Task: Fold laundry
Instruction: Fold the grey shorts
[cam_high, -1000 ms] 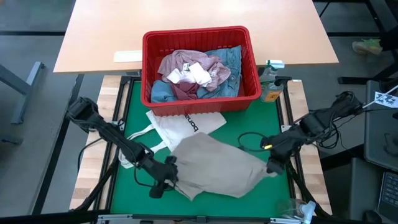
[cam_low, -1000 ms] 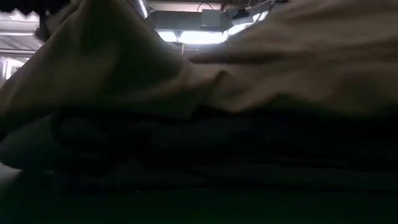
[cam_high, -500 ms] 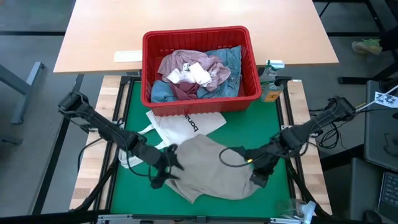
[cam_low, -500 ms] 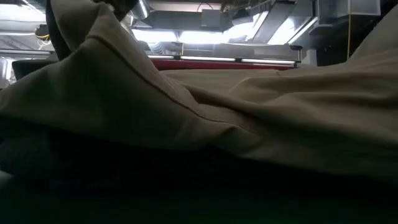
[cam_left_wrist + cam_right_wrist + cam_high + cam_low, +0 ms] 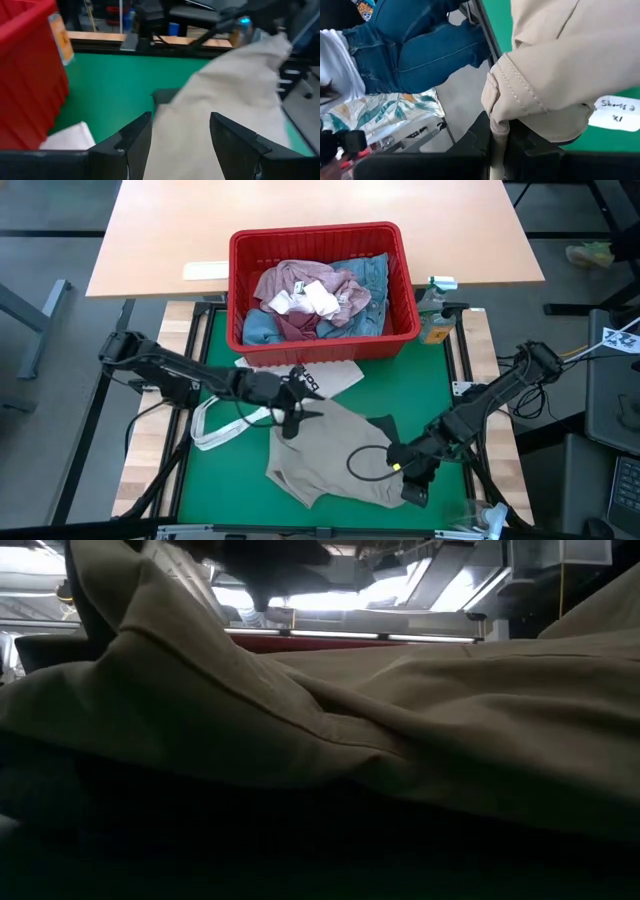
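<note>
The beige trousers (image 5: 330, 455) lie crumpled on the green mat and fill the low view (image 5: 400, 740). My right gripper (image 5: 412, 475) is shut on their near-right corner. My left gripper (image 5: 295, 402) is open over their far-left edge, beside the white tote bag (image 5: 290, 380). In the left wrist view its fingers (image 5: 135, 142) stand apart with the beige cloth (image 5: 225, 90) between and ahead of them. The pink top (image 5: 300, 285), blue jeans (image 5: 375, 275) and white socks (image 5: 310, 300) are piled in the red basket (image 5: 320, 345). No dark green top is in view. My right gripper pinches a stitched, bunched edge of the trousers (image 5: 512, 85) between its two fingers; there are several layers here. A white paper label (image 5: 615, 112) shows against the green mat beside the cloth. The rest of the garment lies on the mat.
The red basket stands at the mat's far edge, with a bottle (image 5: 435, 325) to its right. The tote bag's straps (image 5: 215, 430) trail toward the left. A black cable (image 5: 365, 460) loops over the trousers. A person in jeans (image 5: 420, 45) stands beyond the table's near-right edge.
My right gripper has moved toward the left and the near edge, dragging the trousers' right end inward, so the garment is now narrower and more bunched. My left gripper has moved from the trousers' near-left corner toward the far edge and right, ending beside the tote bag.
</note>
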